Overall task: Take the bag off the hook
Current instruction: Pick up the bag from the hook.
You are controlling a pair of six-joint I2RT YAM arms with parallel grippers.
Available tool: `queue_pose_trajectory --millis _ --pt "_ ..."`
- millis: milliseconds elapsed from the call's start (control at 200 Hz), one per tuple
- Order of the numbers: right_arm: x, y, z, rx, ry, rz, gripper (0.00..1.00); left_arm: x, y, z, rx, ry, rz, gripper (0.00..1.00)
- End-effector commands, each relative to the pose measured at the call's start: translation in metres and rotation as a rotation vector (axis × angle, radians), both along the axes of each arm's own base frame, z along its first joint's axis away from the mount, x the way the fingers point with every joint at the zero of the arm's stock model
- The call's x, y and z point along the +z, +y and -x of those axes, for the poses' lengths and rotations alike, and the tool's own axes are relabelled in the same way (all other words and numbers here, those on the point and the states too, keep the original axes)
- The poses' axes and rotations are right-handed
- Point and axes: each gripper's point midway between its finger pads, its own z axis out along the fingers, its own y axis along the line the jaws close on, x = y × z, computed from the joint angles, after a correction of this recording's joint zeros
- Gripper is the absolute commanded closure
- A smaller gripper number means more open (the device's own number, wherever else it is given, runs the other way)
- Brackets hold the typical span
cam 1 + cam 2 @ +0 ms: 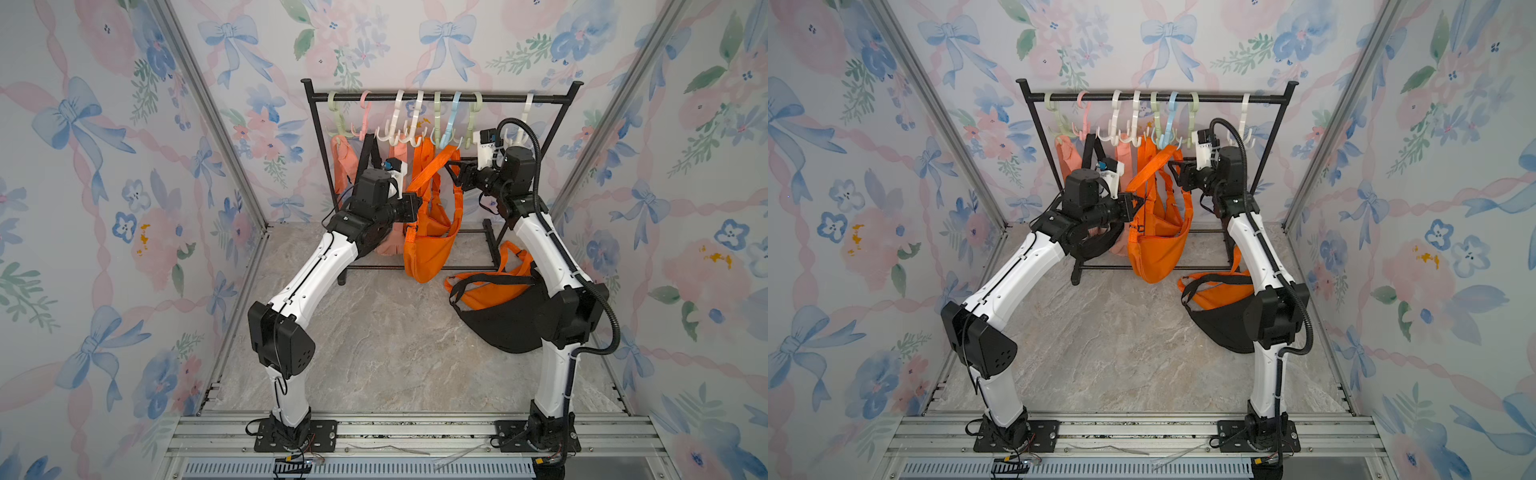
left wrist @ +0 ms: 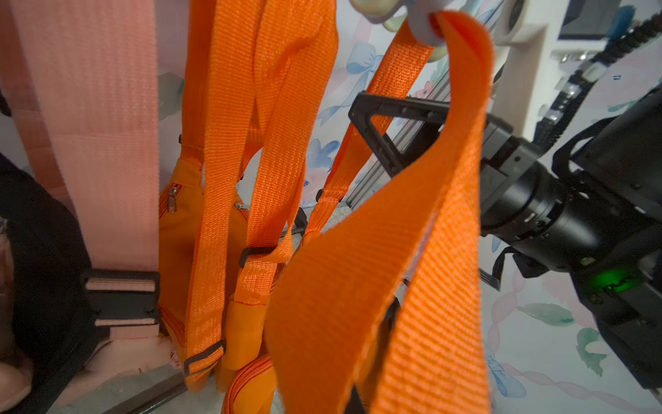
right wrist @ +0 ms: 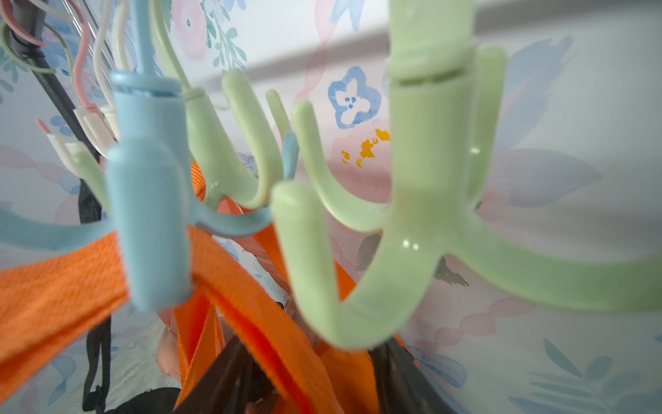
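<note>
The orange sling bag [image 1: 428, 249] hung from the rack [image 1: 503, 98], its strap [image 1: 434, 164] looped over a prong of the blue hook [image 1: 454, 120] (my right wrist view showed that prong plainly). My left jaws were clamped on the strap, lower down toward my left side, and the strap ran straight from them up to the hook. My right jaws stood apart just beside the hook, with the strap passing between them. A black bag [image 1: 498, 328] and a second orange bag [image 1: 478, 297] lay on the tabletop [image 1: 374, 340] by my right arm.
</note>
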Motion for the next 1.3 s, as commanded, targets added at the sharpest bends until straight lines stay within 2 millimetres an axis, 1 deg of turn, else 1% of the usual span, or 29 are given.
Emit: queue_pose_trajectory --millis 0,35,95,190,260,335,455,530,665,815,1065,1160,1295 --pt "0.000 0.011 0.004 0.047 0.042 -0.031 0.56 0.018 0.012 0.009 0.010 -0.019 0.029 0.93" --pt "0.001 0.014 0.005 0.053 0.046 -0.035 0.59 0.019 0.015 0.009 0.016 -0.022 0.028 0.93" --pt "0.002 0.016 0.009 0.054 0.047 -0.032 0.68 0.020 0.021 0.008 0.029 -0.027 0.025 0.93" --pt "0.005 0.019 0.017 0.049 0.044 -0.024 0.85 0.024 0.030 0.007 0.048 -0.036 0.023 0.93" --pt "0.009 0.018 0.022 0.033 0.032 -0.014 0.93 0.026 0.033 0.006 0.055 -0.042 0.022 0.93" --pt "0.015 0.015 0.027 0.009 0.020 -0.005 0.98 0.028 0.031 0.005 0.049 -0.048 0.023 0.93" --pt "0.026 0.010 0.035 -0.012 0.001 -0.005 1.00 0.026 0.027 0.001 0.034 -0.045 0.026 0.93" --pt "0.029 0.007 0.038 -0.021 -0.002 -0.002 1.00 0.026 0.025 0.001 0.033 -0.044 0.028 0.93" --pt "0.038 0.000 0.044 -0.053 -0.010 -0.004 1.00 0.026 0.027 -0.001 0.042 -0.046 0.025 0.93" --pt "0.043 -0.007 0.049 -0.096 -0.022 -0.011 1.00 0.025 0.029 0.000 0.051 -0.046 0.020 0.93" --pt "0.045 -0.012 0.056 -0.115 -0.024 -0.011 1.00 0.023 0.035 0.004 0.074 -0.043 0.009 0.93" --pt "0.046 -0.015 0.056 -0.132 -0.020 -0.021 1.00 0.018 0.036 0.004 0.077 -0.034 0.004 0.93" --pt "0.048 -0.018 0.057 -0.153 -0.016 -0.026 1.00 0.018 0.038 0.006 0.084 -0.036 -0.002 0.93"
